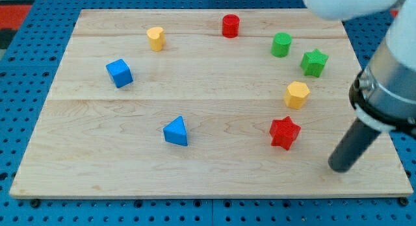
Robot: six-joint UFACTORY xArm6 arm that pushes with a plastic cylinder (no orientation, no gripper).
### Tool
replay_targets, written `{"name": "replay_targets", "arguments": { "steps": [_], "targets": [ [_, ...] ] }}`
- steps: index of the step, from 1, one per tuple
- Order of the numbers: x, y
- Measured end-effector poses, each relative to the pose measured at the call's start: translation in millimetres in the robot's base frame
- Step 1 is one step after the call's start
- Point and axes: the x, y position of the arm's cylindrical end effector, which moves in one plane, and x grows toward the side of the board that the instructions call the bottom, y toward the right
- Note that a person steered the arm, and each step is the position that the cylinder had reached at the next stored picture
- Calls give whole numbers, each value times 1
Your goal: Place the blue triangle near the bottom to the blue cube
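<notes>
My tip [339,167] rests near the tabletop's [214,177] bottom right corner, well apart from the blue triangle [176,132], which sits low and left of centre; there is no pincer, only a rod. The blue cube [119,73] lies near the left edge. Best to pass below the red star [285,132], get behind the triangle's right side, and push gently leftward, stopping just under the cube.

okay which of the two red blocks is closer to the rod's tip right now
The red star, at the view's lower right, just left of my tip. The red cylinder stands far off at the view's top edge.
</notes>
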Motion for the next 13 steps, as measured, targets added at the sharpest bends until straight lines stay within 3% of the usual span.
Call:
{"name": "replay_targets", "arguments": {
  "steps": [1, 2, 3, 4, 5, 6, 7, 8, 10, 12, 13],
  "targets": [
    [-28, -29],
    [-30, -89],
    [-30, -101],
    [10, -93],
    [47, -160],
    [40, -223],
    [4, -250],
    [-33, -245],
    [-31, -275],
    [-30, -181],
    [-54, -202]
  ]
}}
